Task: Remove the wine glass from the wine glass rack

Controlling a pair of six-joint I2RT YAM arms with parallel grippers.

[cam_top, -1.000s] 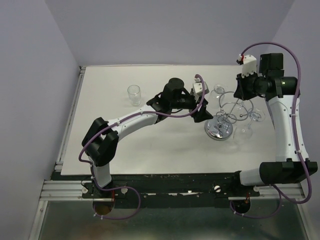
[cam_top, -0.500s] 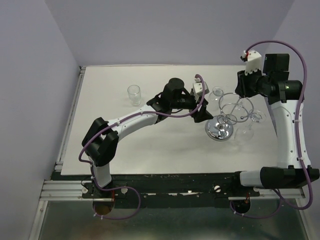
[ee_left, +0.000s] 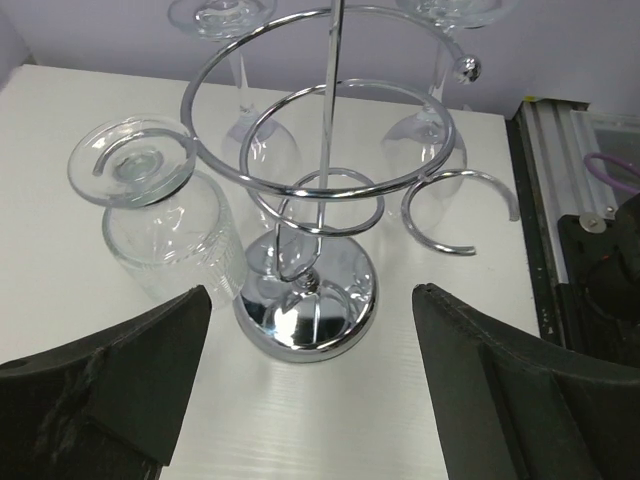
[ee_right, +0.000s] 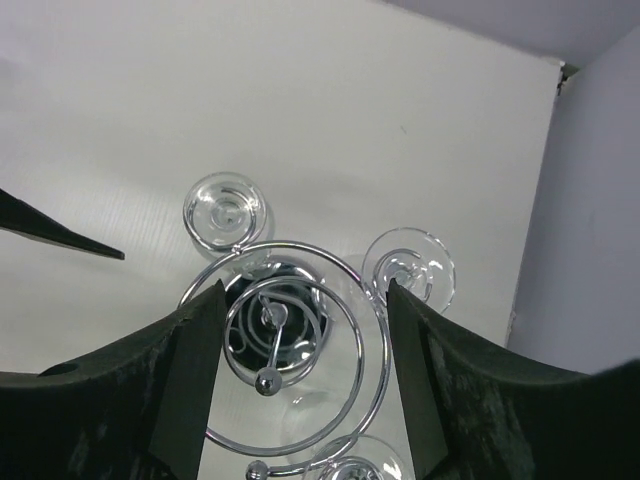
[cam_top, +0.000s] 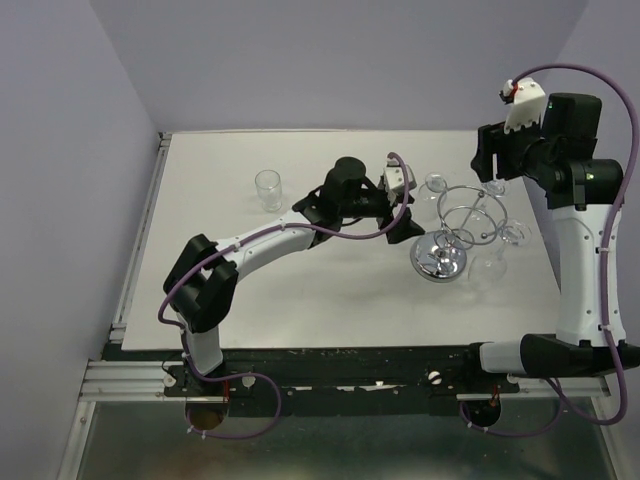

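Note:
The chrome wine glass rack (cam_top: 462, 215) stands right of centre on its round mirrored base (cam_top: 438, 260). Three wine glasses hang upside down from its loops: one (cam_top: 435, 185) at the back left, one at the back right and one on the right. My left gripper (cam_top: 408, 222) hovers open just left of the base (ee_left: 305, 305), touching nothing. My right gripper (cam_top: 488, 165) hovers open above the rack (ee_right: 290, 340), and its view shows the glass feet (ee_right: 225, 210) (ee_right: 408, 265) in the loops below.
A separate clear glass (cam_top: 267, 188) stands on the white table (cam_top: 300, 290) at the back left. The table's right edge and the wall lie close to the right of the rack. The left arm (cam_top: 270, 240) stretches across the table's middle.
My right gripper has opened and risen up and back to the right, away from the rack. The left gripper has opened slightly wider in place. The rack and the glasses stay put.

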